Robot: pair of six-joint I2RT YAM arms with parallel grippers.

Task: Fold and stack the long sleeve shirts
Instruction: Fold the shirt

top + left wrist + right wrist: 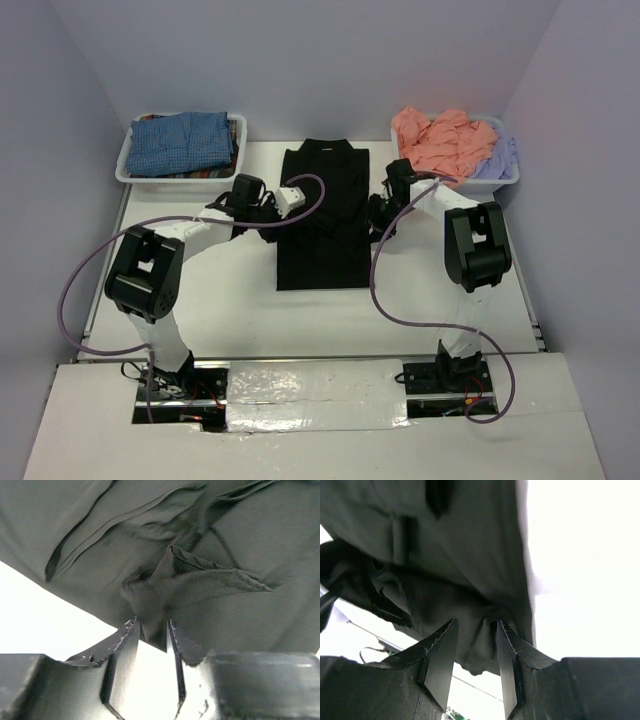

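Lying flat: the black shirt, spread on the white table as a long narrow rectangle with its collar at the far end.
Left gripper: at the black shirt's left edge, about halfway along its length. Its fingers stand parted. A small peak of the dark cloth rises between them, and bare table shows through the lower part of the gap.
Right gripper: at the black shirt's right edge, roughly opposite the left one. Its fingers are spread too, with a bunched fold of the cloth sitting between the tips.
Blue-checked shirt: folded in the left bin, beyond and left of the black shirt's collar.
Salmon-pink shirt: crumpled in the right bin, beyond and right of the black shirt's collar.
Lavender shirt: in the same bin, on the side away from the black shirt, partly under the pink one.
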